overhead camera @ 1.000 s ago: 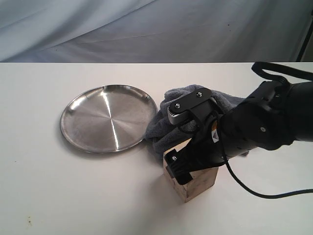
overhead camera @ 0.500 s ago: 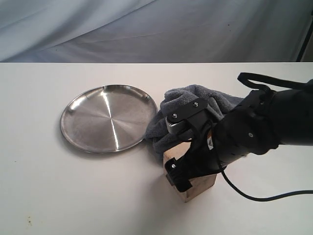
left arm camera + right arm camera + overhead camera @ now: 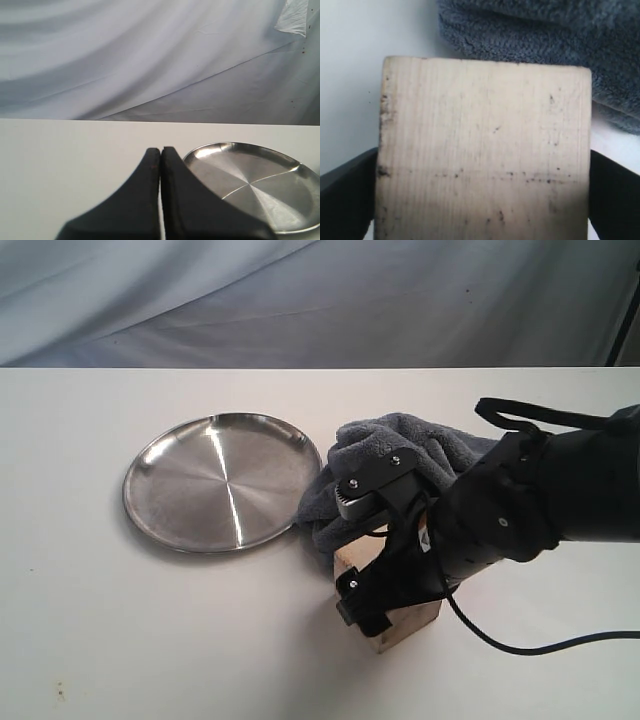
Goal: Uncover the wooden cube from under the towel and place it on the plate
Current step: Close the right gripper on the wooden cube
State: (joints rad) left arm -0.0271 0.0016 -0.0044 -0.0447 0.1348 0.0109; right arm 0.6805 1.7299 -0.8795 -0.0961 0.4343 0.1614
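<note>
Right pincer (image 3: 352, 558) straddles the wooden cube (image 3: 408, 620), fingers against its opposite sides; left pincer (image 3: 160, 150) has fingertips pressed together.

We see the wooden cube (image 3: 408, 621) standing flat on the white table, near and right of centre, uncovered. It is pale tan, with fine straight grain, a few dark specks and a scuffed edge on its top face (image 3: 485, 150); in the exterior view much of it is hidden. Just beyond it, on its far side, the towel (image 3: 400, 440) lies bunched in a thick, fluffy grey-blue heap (image 3: 545, 30), close to the cube. The towel's left edge reaches the rim of the plate (image 3: 222, 480). The plate (image 3: 250, 185) is round, shallow, shiny steel, lying flat and bare to the left.
</note>
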